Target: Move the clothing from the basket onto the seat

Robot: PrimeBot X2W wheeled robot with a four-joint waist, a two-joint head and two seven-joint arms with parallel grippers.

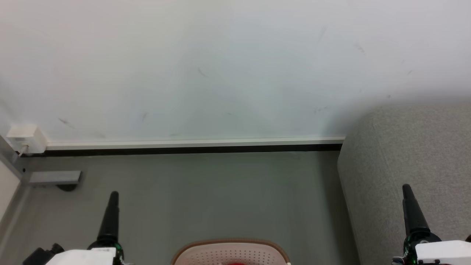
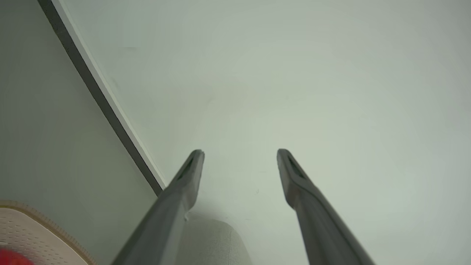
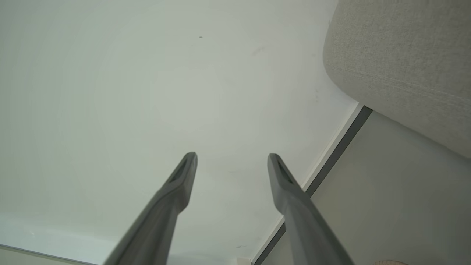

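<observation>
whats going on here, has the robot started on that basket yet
Nothing is being handled yet. The robot faces a wall with the basket on the floor just in front of it, and a sliver of red clothing shows inside. Its left gripper and right gripper are both open and empty, one on either side of the basket. The seat stands to the robot's right, with no clothing on the part in view.

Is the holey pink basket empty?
No. A bit of bright red clothing shows inside the cream-pink plastic basket; how full, cannot tell.
</observation>
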